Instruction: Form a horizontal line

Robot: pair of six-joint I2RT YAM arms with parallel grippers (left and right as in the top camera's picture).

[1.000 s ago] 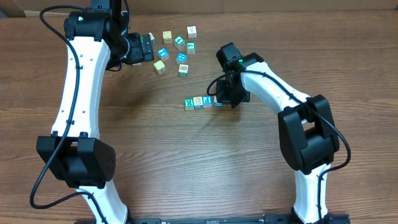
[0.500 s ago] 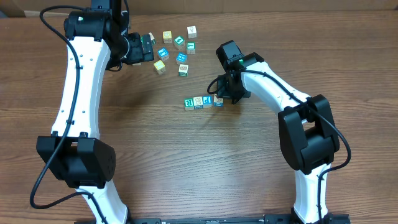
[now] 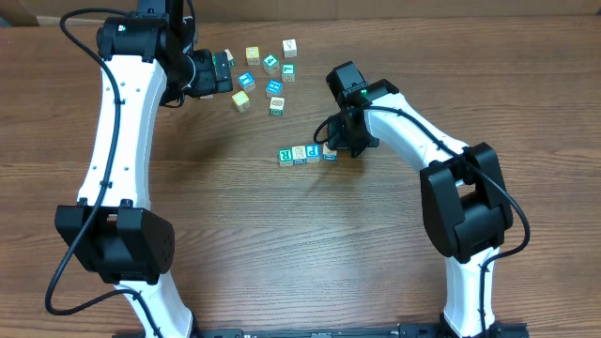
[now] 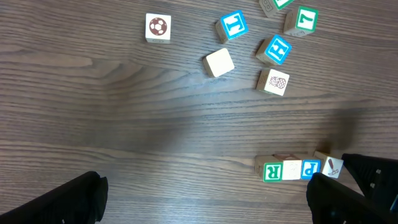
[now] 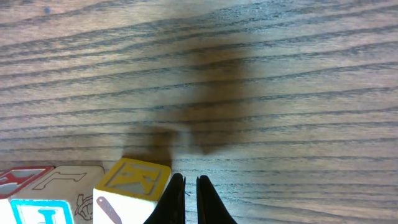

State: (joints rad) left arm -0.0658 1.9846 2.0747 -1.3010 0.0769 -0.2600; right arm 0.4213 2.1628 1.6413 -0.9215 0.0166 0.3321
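Horizontal line (image 3: 305, 153) of cubes, one end just beside closed right claw (image 5: 186, 194)

**Robotics laboratory bench.** 2 white-and-black jointed arms, the left arm (image 3: 131, 113) and the right arm (image 3: 413, 139), rise from the near edge of a bare wood-grain worktop (image 3: 282, 253). Black cables (image 3: 53, 282) loop in the open along their links. The only props are small toy letter cubes (image 3: 268, 80) lying loose at the far side, and a row of 4 letter cubes (image 4: 301, 169) set side by side. This is staged test material rather than household or shop goods.
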